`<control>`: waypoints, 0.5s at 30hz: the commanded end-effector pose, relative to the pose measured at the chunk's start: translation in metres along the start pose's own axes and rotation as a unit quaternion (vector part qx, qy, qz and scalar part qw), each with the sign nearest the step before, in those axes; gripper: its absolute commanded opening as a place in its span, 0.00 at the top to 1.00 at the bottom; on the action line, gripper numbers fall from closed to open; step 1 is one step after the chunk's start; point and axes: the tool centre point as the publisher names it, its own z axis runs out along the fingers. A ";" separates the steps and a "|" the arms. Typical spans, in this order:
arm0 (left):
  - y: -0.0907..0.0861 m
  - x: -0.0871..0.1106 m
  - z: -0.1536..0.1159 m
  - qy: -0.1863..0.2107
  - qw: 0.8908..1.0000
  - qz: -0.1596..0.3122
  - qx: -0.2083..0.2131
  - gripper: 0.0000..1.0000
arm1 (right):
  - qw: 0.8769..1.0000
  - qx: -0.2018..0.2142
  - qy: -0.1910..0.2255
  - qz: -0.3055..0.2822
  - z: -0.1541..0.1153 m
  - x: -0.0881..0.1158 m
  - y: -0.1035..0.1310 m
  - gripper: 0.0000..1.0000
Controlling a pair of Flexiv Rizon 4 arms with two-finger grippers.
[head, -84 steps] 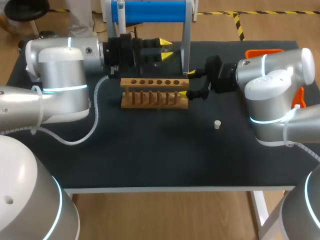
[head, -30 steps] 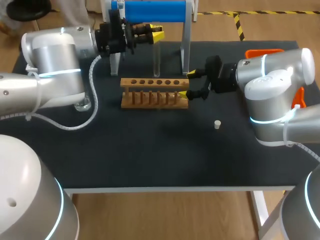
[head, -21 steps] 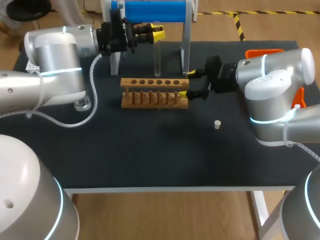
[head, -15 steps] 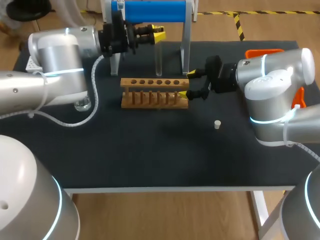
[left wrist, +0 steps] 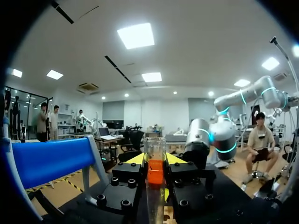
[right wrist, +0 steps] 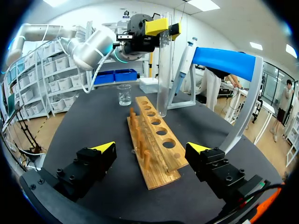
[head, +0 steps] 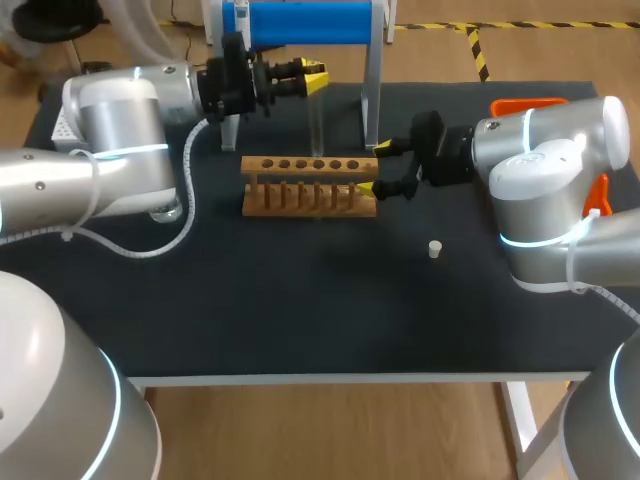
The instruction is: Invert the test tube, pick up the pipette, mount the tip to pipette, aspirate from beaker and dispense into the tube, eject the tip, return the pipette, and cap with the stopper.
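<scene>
The clear test tube (head: 316, 110) hangs upright, clamped at its upper end by your left end effector (head: 314, 77), its lower end just behind the wooden rack (head: 310, 185). Your right end effector (head: 376, 168) stands wide open, holding nothing, at the rack's right end.

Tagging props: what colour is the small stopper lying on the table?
The stopper is off-white; head view shows it best.

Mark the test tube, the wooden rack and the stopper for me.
test tube (head: 316, 120): head view, midway down its glass wall.
wooden rack (head: 308, 186): head view, its middle, at the row of pegs.
stopper (head: 435, 249): head view, the middle of the small white plug.
</scene>
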 end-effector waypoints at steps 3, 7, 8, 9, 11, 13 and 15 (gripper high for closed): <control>0.007 -0.002 0.001 0.003 1.000 -0.001 0.004 1.00 | 1.000 0.001 0.000 0.000 0.000 0.000 0.000 0.00; 0.011 -0.002 0.001 0.002 1.000 -0.004 0.006 1.00 | 1.000 0.001 0.000 0.000 0.000 0.000 0.000 0.00; 0.012 -0.002 0.001 0.002 1.000 -0.004 0.006 1.00 | 1.000 0.001 0.000 0.000 0.000 0.000 0.000 0.00; 0.013 -0.002 0.001 0.002 1.000 -0.005 0.006 1.00 | 1.000 0.001 0.000 0.000 0.000 0.000 0.000 0.00; 0.015 -0.002 0.001 0.002 1.000 -0.006 0.005 1.00 | 1.000 0.001 0.000 0.000 0.000 0.000 0.000 0.00; 0.017 -0.002 0.001 0.002 1.000 -0.008 0.004 1.00 | 1.000 0.001 0.000 0.000 0.000 0.000 0.000 0.00; 0.019 -0.002 0.000 0.002 1.000 -0.009 0.004 1.00 | 1.000 0.001 0.000 0.000 0.000 0.000 0.000 0.00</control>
